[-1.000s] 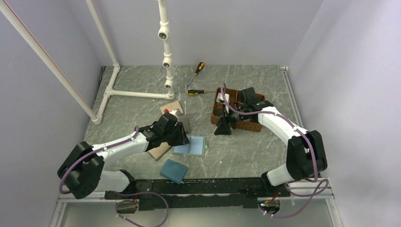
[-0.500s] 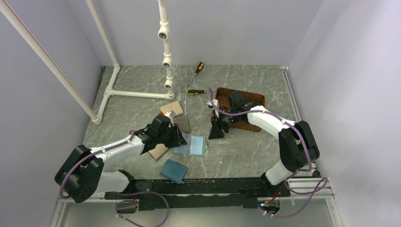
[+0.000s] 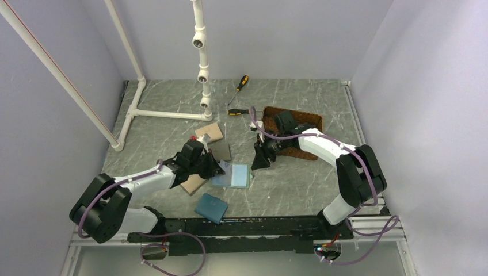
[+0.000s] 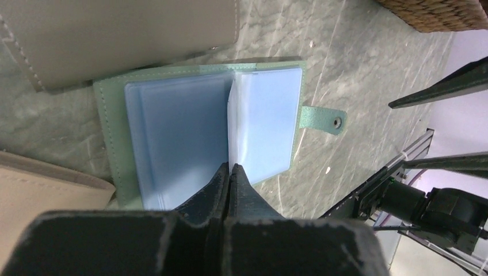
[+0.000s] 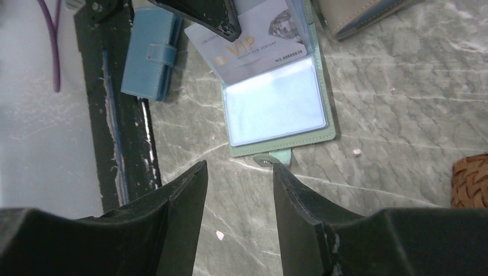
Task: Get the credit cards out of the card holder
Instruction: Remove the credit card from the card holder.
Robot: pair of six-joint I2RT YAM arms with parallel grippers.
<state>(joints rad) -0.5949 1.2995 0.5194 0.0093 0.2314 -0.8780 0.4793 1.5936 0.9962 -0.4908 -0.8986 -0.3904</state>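
The sage-green card holder (image 3: 239,175) lies open on the table, pale blue sleeves up (image 4: 172,126). My left gripper (image 4: 230,168) is shut at the spine, pinching the lower edge of a clear sleeve page that stands up. From the right wrist view, that raised page holds a pale whitish credit card (image 5: 259,43) printed VIP. The other sleeve (image 5: 276,109) looks empty. My right gripper (image 5: 240,167) hangs open just off the holder's snap tab (image 5: 270,160), touching nothing. Seen from above, the left gripper (image 3: 217,169) and right gripper (image 3: 260,161) flank the holder.
A darker blue wallet (image 3: 210,207) lies near the front rail. A grey-brown wallet (image 3: 221,150) and two tan ones (image 3: 208,131) (image 3: 193,184) crowd the holder's left. The woven basket (image 3: 311,119) sits behind the right arm. Two screwdrivers (image 3: 237,112) and a white pipe frame (image 3: 167,114) stand farther back.
My left gripper has closed on the sleeve page at the holder's spine. The right arm has edged lower and a little closer to the holder's snap side, its jaws narrowing but still open.
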